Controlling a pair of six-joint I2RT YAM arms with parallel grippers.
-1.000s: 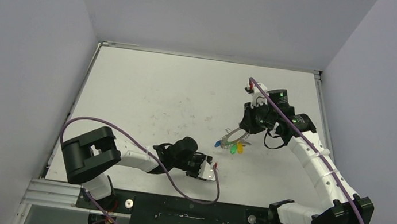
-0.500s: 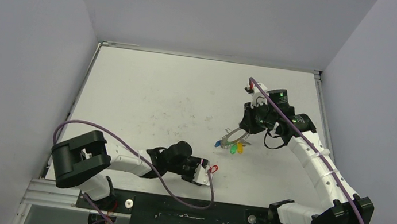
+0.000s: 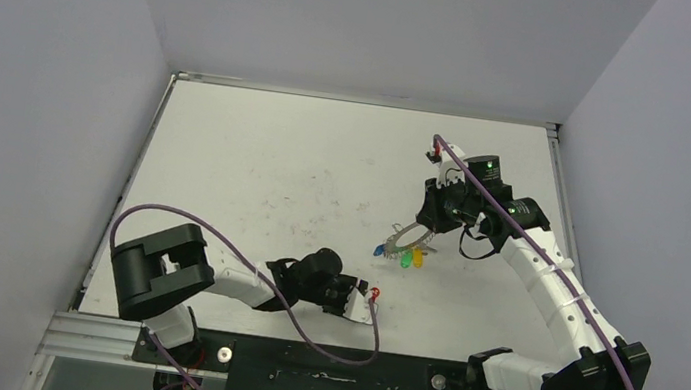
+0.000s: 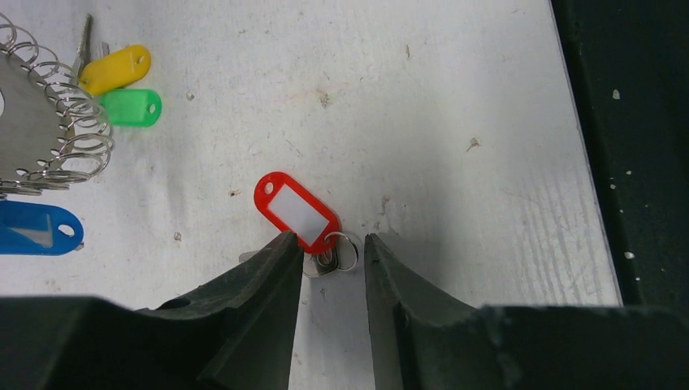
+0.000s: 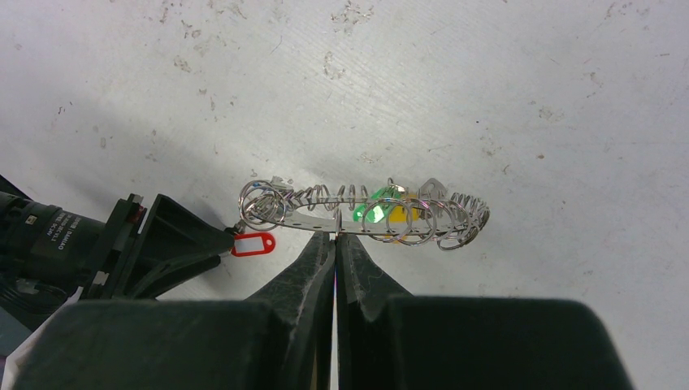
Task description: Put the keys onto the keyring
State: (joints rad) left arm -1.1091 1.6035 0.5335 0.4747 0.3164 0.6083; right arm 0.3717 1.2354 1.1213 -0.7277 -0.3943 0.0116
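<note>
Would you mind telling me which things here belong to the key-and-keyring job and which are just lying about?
Belong to the job:
- red-tagged key, on the table between the left gripper's open fingers
- blue-tagged key
- keyring, pinched by the right gripper

- green-tagged key
- yellow-tagged key

Just lying about:
- nothing

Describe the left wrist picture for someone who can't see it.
A red-tagged key lies on a white table, its metal end between two open jaws. A keyring sits at the left edge by a yellow tag, a green tag and a blue tag.
</note>
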